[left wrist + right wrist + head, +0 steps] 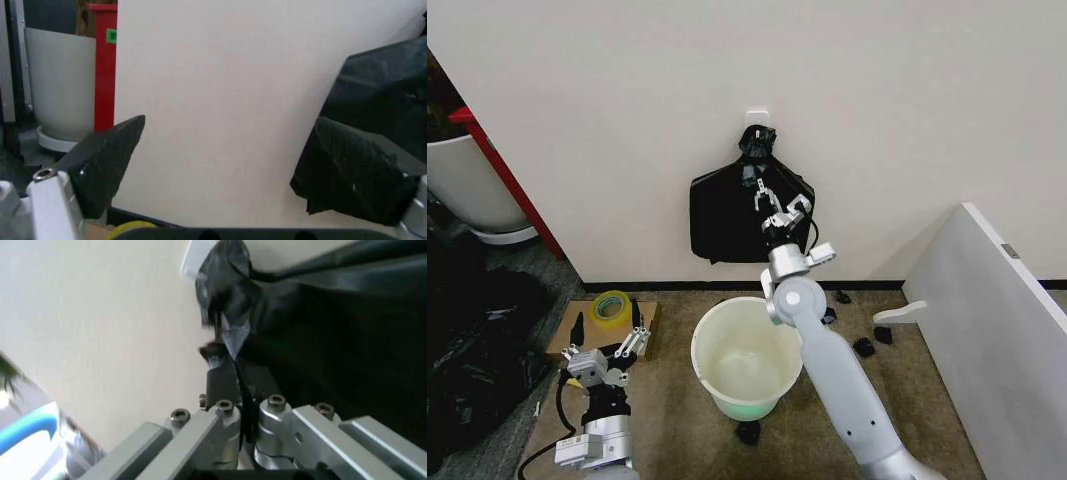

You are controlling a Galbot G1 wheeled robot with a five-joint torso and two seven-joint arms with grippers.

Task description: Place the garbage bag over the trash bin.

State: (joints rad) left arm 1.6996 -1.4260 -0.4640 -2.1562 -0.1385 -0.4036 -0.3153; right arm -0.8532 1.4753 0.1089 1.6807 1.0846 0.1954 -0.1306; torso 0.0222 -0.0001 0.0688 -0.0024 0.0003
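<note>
Item: bagging a bin, at the stage of taking the bag from the wall. Landmark: the trash bin (747, 358), a cream-white round bucket with a pale green base, upright and open on the brown carpet, unlined. Well to the left of the bin, against the wall: a bigger white rounded tub (467, 185) with a red upright beside it, and a heap of black plastic on the floor in front. Nearer on the left: a flat cardboard sheet (605, 330) carrying a roll of yellow tape (611, 306). Left gripper (605, 352): idle well up in the air, left of the bin and just in front of the cardboard; its jaws stand wide apart with nothing between them, bare wall showing in the gap in the left wrist view. Directly behind and above the bin: the garbage bag (749, 215), glossy crinkled black plastic, hanging from a small white wall hook (761, 121). Right gripper (764, 195): raised over the bin on an outstretched arm, at the bag's upper part just under the hook; in the right wrist view its jaws (240, 410) are drawn nearly together with a fold of black film pinched between them. Right of the bin: small black scraps (863, 347) on the carpet, then a slanted white panel (1002, 330). Judgement: the grasp appears made; the next move calls for lifting the bag clear of the hook without tearing the thin film, then bringing it down to the bin's rim.
</note>
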